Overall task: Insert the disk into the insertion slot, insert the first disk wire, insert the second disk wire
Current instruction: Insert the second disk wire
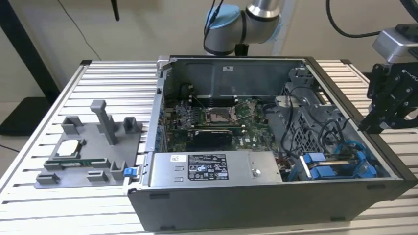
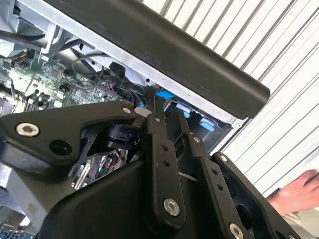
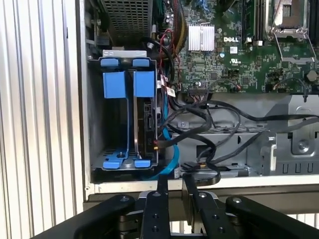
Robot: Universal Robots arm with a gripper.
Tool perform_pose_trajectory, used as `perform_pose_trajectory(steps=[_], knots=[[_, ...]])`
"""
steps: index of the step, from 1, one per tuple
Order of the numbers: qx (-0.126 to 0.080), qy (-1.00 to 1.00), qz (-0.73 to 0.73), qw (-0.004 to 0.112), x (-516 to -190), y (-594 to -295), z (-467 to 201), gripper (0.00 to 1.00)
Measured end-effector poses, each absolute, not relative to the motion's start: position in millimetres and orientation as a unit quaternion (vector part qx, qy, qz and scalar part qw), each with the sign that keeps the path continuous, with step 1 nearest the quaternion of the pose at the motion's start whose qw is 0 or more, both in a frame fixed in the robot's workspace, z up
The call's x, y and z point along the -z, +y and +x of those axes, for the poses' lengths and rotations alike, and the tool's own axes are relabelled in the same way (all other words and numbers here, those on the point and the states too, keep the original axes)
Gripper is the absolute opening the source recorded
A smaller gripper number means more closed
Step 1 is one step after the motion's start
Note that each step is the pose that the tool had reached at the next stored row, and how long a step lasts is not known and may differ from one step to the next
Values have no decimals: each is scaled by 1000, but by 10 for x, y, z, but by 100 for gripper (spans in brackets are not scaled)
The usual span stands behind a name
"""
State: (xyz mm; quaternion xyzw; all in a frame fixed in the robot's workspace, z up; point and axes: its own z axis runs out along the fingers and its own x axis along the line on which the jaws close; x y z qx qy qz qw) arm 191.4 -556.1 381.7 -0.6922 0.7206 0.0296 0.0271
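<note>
An open computer case (image 1: pixel 261 205) lies on the slatted table. At its near corner on the exterior view's right is the insertion slot (image 1: pixel 333 164), a grey bay with blue tabs (image 3: pixel 127 82). The disk (image 3: pixel 148 124) stands on edge inside the slot, its dark connector side facing the wires. A blue cable (image 3: pixel 168 160) curves past the bay. Black wires end in a flat connector (image 3: pixel 202 165) lying close to the fingertips. My gripper (image 1: pixel 369 128) hangs over the case's wall beside the bay, shut with nothing in it (image 3: pixel 174 179) (image 2: pixel 162 102).
A grey labelled power-supply box (image 1: pixel 216 169) lies beside the bay, and the motherboard (image 1: pixel 216 117) is behind it. A perforated cage (image 3: pixel 124 15) adjoins the bay. A grey fixture with small parts (image 1: pixel 78 152) sits at the exterior view's left. A person's hand (image 2: pixel 299 191) rests on the table.
</note>
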Motion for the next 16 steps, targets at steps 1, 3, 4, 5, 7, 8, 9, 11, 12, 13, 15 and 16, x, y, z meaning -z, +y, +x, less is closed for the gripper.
perform_pose_trajectory(steps=[1,3,4,5,7,8,9,11,12,13,15,16], knots=[[-30,721,-692,27,-3823,-5547,1915,100],[-30,721,-692,27,-3832,-5510,1915,100],[-30,721,-692,27,-3834,-5490,1915,100],[-30,721,-692,27,-3836,-5467,1915,100],[-30,721,-692,27,-3836,-5420,1915,100],[-30,721,-692,27,-3836,-5397,1916,100],[-30,721,-692,27,-3837,-5373,1917,100],[-32,721,-692,24,-3834,-5344,1933,100],[-36,721,-692,20,-3832,-5344,1954,100],[-41,721,-692,14,-3832,-5343,1978,100],[-53,721,-691,0,-3832,-5345,2018,100],[-58,721,-690,-6,-3831,-5346,2040,100]])
